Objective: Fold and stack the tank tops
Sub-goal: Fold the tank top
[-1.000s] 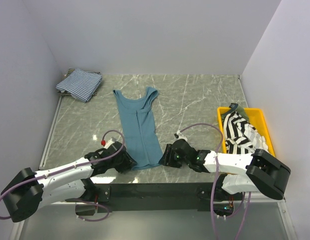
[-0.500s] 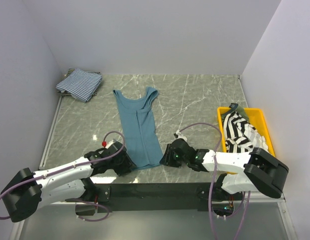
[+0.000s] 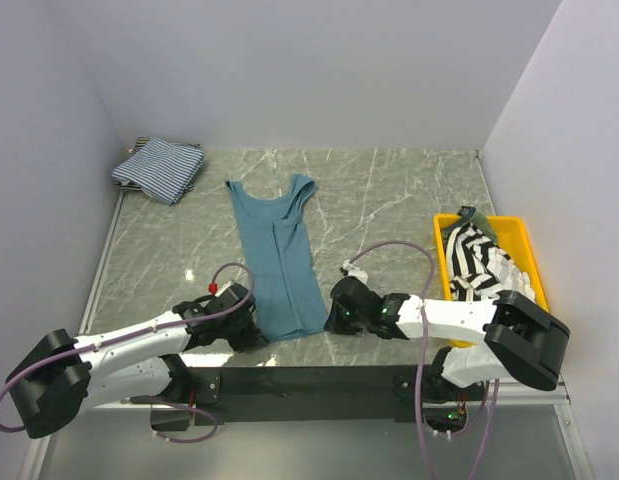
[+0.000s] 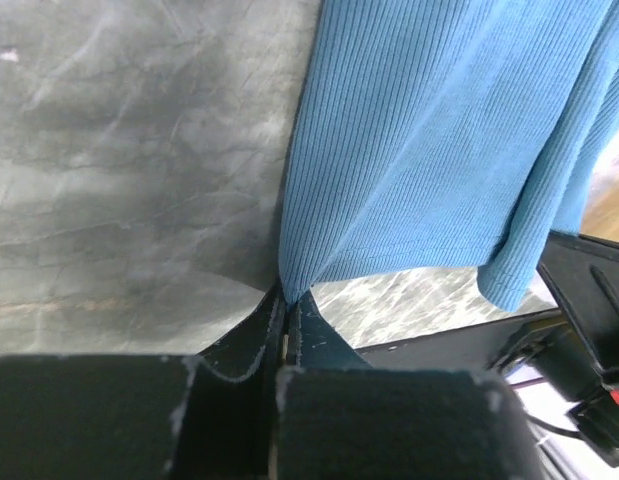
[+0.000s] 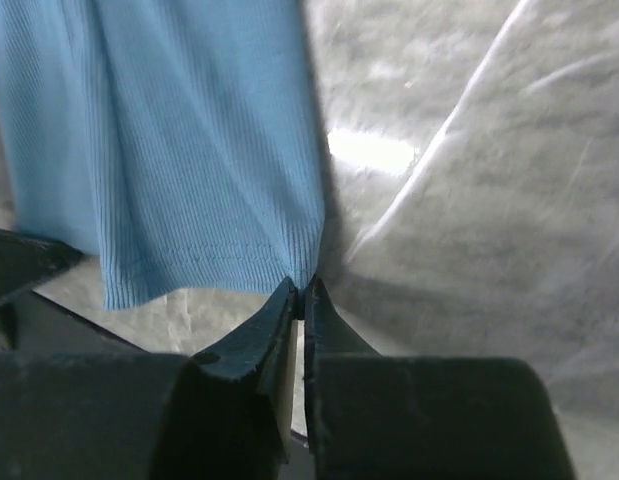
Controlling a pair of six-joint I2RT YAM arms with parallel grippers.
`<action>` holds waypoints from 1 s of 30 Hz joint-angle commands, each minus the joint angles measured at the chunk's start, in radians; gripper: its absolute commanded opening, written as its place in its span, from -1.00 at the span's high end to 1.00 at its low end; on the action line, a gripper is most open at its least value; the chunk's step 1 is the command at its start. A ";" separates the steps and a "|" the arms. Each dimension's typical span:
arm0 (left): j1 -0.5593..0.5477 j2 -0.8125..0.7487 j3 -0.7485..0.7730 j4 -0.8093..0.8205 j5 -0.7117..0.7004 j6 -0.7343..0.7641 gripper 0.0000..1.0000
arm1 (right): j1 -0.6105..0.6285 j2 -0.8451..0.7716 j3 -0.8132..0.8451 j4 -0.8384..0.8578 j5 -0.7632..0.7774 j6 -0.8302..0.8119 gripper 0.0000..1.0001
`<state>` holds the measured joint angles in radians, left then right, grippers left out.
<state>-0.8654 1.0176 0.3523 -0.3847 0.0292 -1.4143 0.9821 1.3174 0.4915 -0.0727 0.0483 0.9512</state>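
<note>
A teal-blue tank top [image 3: 277, 250] lies lengthwise on the marble table, folded narrow, straps at the far end. My left gripper [image 3: 257, 332] is shut on its near left hem corner [image 4: 289, 285]. My right gripper [image 3: 329, 318] is shut on the near right hem corner [image 5: 307, 270]. A fine blue-and-white striped tank top [image 3: 159, 168] lies folded at the far left corner. A black-and-white striped tank top [image 3: 479, 262] sits bunched in the yellow tray [image 3: 524, 245], with an olive-green one [image 3: 467, 213] peeking out behind it.
The yellow tray stands at the right edge of the table. White walls close in the table on three sides. A black bar [image 3: 319, 380] runs along the near edge between the arm bases.
Both grippers have closed on the near hem corners of the teal-blue tank top. The right gripper has stayed almost in place.
</note>
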 commanded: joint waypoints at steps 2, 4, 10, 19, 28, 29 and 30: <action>-0.006 -0.023 0.017 -0.203 -0.005 0.064 0.99 | 0.117 -0.030 0.082 -0.162 0.076 -0.006 0.88; -0.006 -0.043 0.027 -0.281 0.000 0.064 0.99 | 0.191 -0.024 0.099 -0.200 0.087 0.035 0.90; -0.020 -0.117 0.033 -0.413 0.063 0.040 0.99 | 0.312 -0.059 0.058 -0.257 0.082 0.178 0.92; -0.003 -0.127 0.175 -0.485 -0.026 0.115 0.99 | 0.296 -0.107 0.218 -0.429 0.162 0.121 0.85; 0.311 0.139 0.442 -0.223 0.015 0.380 0.99 | 0.012 0.024 0.415 -0.368 0.151 -0.149 0.87; 0.336 0.163 0.461 -0.203 0.023 0.393 0.99 | -0.011 0.043 0.451 -0.363 0.147 -0.167 0.87; 0.347 0.191 0.480 -0.179 0.014 0.408 0.99 | -0.026 0.061 0.472 -0.355 0.150 -0.184 0.88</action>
<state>-0.5545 1.1500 0.7662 -0.6777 0.0463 -1.1118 1.0115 1.3315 0.8860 -0.4545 0.1741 0.8818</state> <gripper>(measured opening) 0.022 0.076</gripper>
